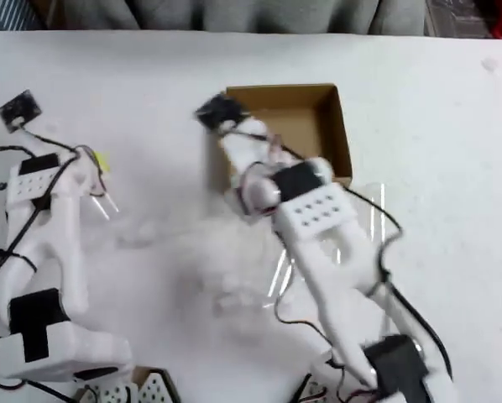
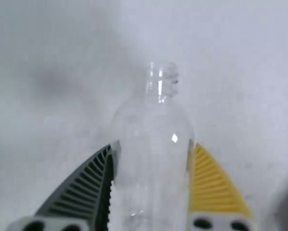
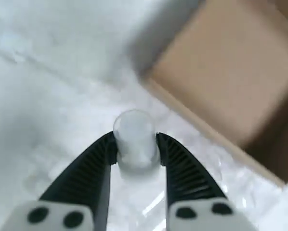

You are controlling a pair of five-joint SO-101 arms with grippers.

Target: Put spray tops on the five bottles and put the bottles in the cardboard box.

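My left gripper (image 2: 152, 149) is shut on a clear bottle (image 2: 153, 144), its grey and yellow fingers pressed to the sides. The threaded neck (image 2: 162, 79) is bare and points away over the white table. In the high view this gripper (image 1: 100, 186) is at the left. My right gripper (image 3: 136, 144) is shut on a small round whitish piece (image 3: 134, 134) that looks like a spray top, held just outside the near wall of the cardboard box (image 3: 230, 72). From above, the right arm (image 1: 314, 210) reaches to the box's (image 1: 318, 102) left front corner.
Clear bottles lie on the table beside the right arm (image 1: 283, 270) and to the right of the box (image 1: 380, 206). Faint pale shapes sit mid-table (image 1: 226, 294); I cannot tell what they are. The box floor (image 1: 297, 126) is bare where it shows.
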